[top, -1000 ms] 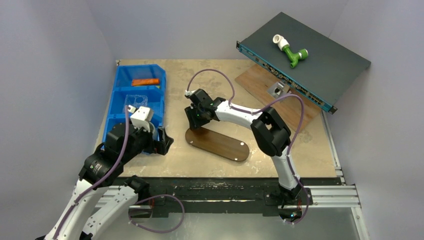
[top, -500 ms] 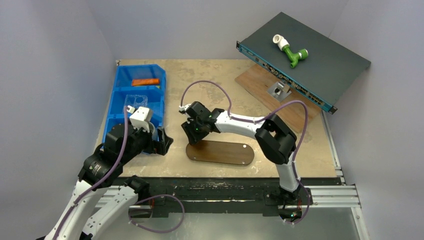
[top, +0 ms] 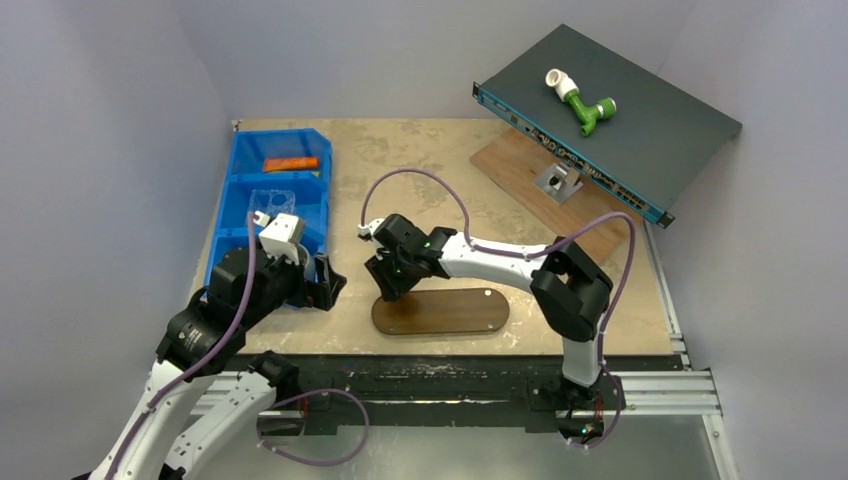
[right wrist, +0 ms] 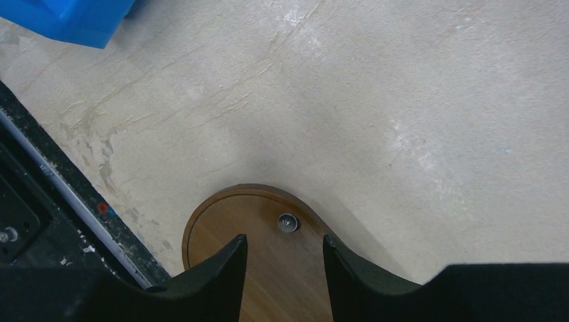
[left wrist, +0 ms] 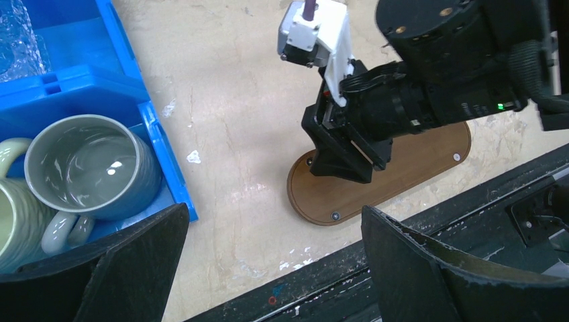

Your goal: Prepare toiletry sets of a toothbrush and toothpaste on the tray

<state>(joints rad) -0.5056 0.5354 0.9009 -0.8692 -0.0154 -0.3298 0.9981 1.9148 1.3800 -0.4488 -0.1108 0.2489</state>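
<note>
The dark brown oblong tray (top: 450, 312) lies near the table's front edge, almost parallel to it. My right gripper (top: 388, 290) stands on its left end. In the right wrist view the gripper (right wrist: 285, 245) has its fingers partly apart. Both tips are over the wood (right wrist: 208, 235) beside a pale dot, and nothing is between them. My left gripper (top: 325, 285) hangs wide open by the blue bin's near right corner and holds nothing (left wrist: 275, 221). An orange tube-like thing (top: 292, 163), the toothpaste by its colour, lies in the bin's far compartment. No toothbrush shows.
The blue three-compartment bin (top: 235, 190) at the left holds a grey mug (left wrist: 87, 164), a pale green mug (left wrist: 13, 215) and clear plastic (top: 270, 200). At the back right, a dark box (top: 650, 130) carrying a green-and-white pipe fitting (top: 580, 103) leans over a reddish board (top: 520, 170).
My right gripper moved toward the front edge, and the tray's left end went with it. The tray swung from a diagonal to nearly parallel with the edge. The left arm stayed still.
</note>
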